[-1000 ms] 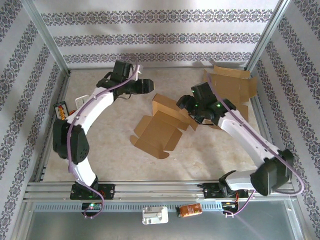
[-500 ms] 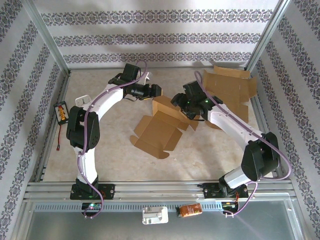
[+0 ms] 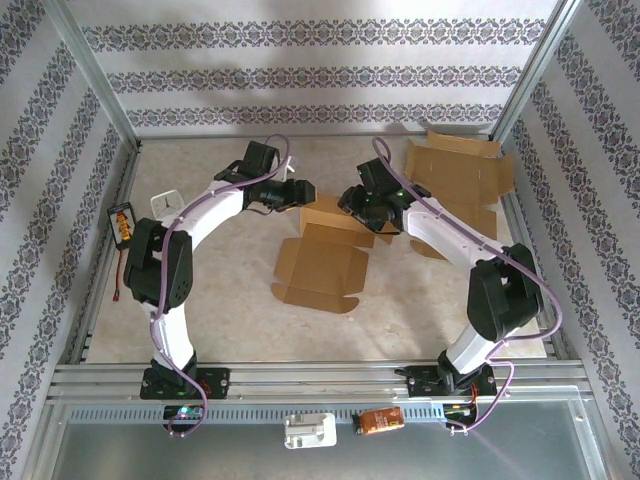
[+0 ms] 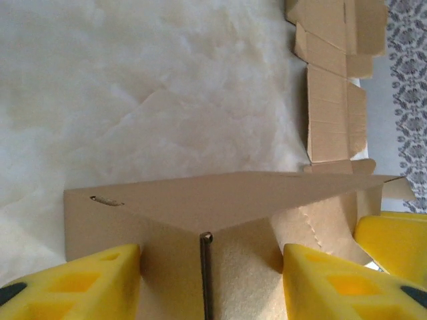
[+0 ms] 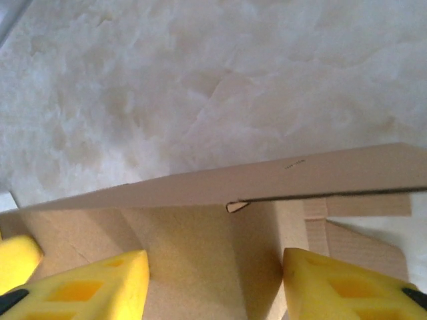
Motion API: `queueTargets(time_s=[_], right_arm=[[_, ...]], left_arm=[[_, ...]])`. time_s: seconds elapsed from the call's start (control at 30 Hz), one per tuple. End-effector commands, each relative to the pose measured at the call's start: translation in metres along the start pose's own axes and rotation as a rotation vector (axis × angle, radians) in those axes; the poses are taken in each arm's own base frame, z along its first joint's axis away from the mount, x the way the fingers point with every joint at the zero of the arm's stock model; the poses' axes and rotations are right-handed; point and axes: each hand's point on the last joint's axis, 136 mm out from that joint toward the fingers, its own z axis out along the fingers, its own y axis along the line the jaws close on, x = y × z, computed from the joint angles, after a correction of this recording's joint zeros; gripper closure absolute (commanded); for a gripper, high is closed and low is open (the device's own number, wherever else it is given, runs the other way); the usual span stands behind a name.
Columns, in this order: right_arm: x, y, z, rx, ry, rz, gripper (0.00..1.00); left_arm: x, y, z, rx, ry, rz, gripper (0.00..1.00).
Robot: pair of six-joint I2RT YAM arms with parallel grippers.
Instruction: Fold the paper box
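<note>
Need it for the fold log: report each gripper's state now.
Left gripper: open, jaws apart at the paper box's raised flap, holding nothing.
Right gripper: open, jaws apart at the same box, holding nothing.

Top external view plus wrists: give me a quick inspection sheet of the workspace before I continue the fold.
Surface: pale marbled table, flat.
Job's things: paper box mid-table, far panel raised.
Clutter: spare flattened cardboard far right; small orange-black device at left edge.
Claws: left claw and right claw part-open, straddling the raised panel.
Cables: purple cable along each arm.
Surroundings: patterned walls, metal frame.
</note>
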Motion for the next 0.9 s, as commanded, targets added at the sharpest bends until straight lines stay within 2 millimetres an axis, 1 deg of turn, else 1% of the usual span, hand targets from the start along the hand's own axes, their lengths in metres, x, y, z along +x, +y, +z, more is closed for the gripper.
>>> queueTargets(time_s=[0.0, 0.17, 0.27, 0.37, 0.4, 0.43, 0.5, 0.57, 0.63, 0.7, 0.77, 0.8, 0.87], right_arm=[[-0.008, 0.003, 0.011, 0.008, 0.017, -0.077, 0.48], [-0.007, 0.016, 0.022, -0.018, 0.071, -0.138, 0.49], [-0.005, 0.020, 0.026, -0.030, 0.089, -0.139, 0.51], [-0.005, 0.020, 0.028, -0.026, 0.090, -0.147, 0.64], [-0.005, 0.020, 0.027, -0.028, 0.093, -0.148, 0.65], [-0.005, 0.020, 0.027, -0.026, 0.094, -0.151, 0.63], [-0.005, 0.019, 0.024, -0.018, 0.091, -0.160, 0.50], [-0.007, 0.019, 0.018, -0.017, 0.084, -0.176, 0.46], [-0.009, 0.022, 0.009, -0.036, 0.076, -0.194, 0.43], [-0.012, 0.026, -0.005, -0.072, 0.065, -0.223, 0.37], [-0.015, 0.025, -0.018, -0.103, 0.058, -0.246, 0.31], [-0.016, 0.022, -0.026, -0.115, 0.053, -0.252, 0.29], [-0.018, 0.009, -0.037, -0.104, 0.023, -0.250, 0.25]], left_arm=[[0.006, -0.007, -0.012, -0.017, -0.050, -0.013, 0.47], [0.017, -0.007, -0.022, -0.019, -0.088, -0.047, 0.48], [0.018, -0.004, -0.028, -0.032, -0.115, -0.063, 0.47], [0.018, 0.000, -0.028, -0.050, -0.123, -0.066, 0.46], [0.018, 0.000, -0.027, -0.050, -0.121, -0.067, 0.46], [0.018, 0.001, -0.026, -0.051, -0.118, -0.068, 0.46], [0.018, 0.002, -0.025, -0.058, -0.116, -0.068, 0.46], [0.016, 0.004, -0.026, -0.071, -0.122, -0.065, 0.46], [0.017, 0.007, -0.026, -0.089, -0.122, -0.060, 0.46], [0.018, 0.010, -0.026, -0.102, -0.118, -0.060, 0.46], [0.019, 0.011, -0.026, -0.107, -0.111, -0.060, 0.46], [0.020, 0.011, -0.025, -0.106, -0.108, -0.062, 0.46], [0.019, 0.010, -0.026, -0.103, -0.110, -0.060, 0.46]])
